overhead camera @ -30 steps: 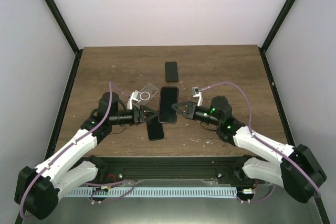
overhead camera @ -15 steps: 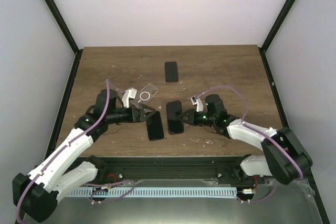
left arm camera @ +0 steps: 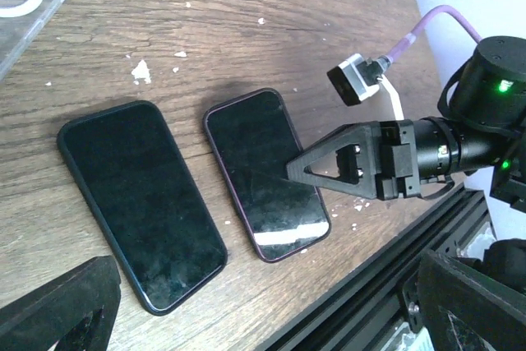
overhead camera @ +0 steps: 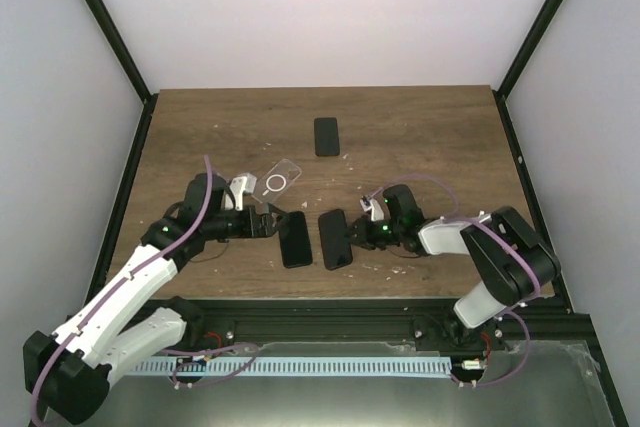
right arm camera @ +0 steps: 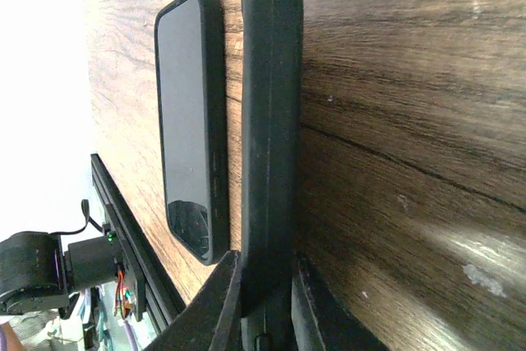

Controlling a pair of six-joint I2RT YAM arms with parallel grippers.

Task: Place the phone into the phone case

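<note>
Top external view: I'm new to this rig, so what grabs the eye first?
At front centre lie two dark phones side by side: the left phone and the right phone, its edge pinched by the right gripper. The left gripper gapes open beside them; a clear case lies behind.

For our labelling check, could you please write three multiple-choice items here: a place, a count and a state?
1. Where is the clear case? A) beyond the left gripper B) under the right arm C) held aloft
2. How many dark slabs lie on the table? A) one B) three C) five
3. The right gripper is: A) wide open B) out of view C) shut on the right-hand near phone
A: it lies past that gripper. B: the gripped one, neighbouring phone, far slab. C: it clamps that phone's edge.
</note>
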